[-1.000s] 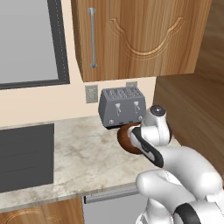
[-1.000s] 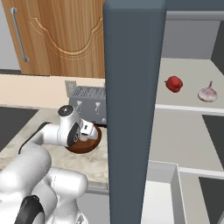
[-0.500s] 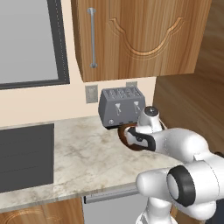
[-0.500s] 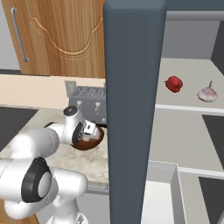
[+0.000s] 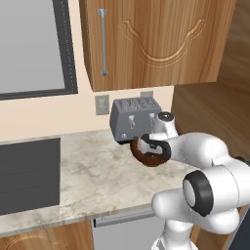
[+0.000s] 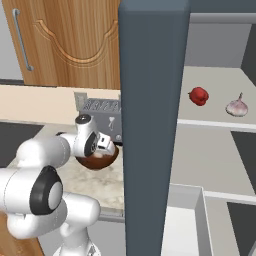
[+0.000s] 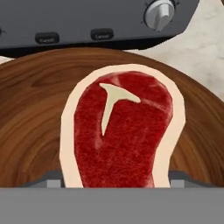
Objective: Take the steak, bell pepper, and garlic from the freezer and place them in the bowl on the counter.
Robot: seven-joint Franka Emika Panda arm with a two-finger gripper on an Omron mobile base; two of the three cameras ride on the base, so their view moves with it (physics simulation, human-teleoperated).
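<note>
Freezer (image 6: pixel 152 100) open at the right; pepper (image 6: pixel 198 95) and garlic (image 6: pixel 237 106) sit apart on its upper shelf, both yet to be fetched. Bowl (image 5: pixel 146 157) stands at the surface's (image 5: pixel 93 180) back right corner, just before the toaster (image 5: pixel 134 117). Steak (image 7: pixel 120 135) is over the bowl's inside, at the end effector (image 6: pixel 102 145); whether the jaws pinch it or have let go, cannot tell. Judged one item of three nearly delivered.
</note>
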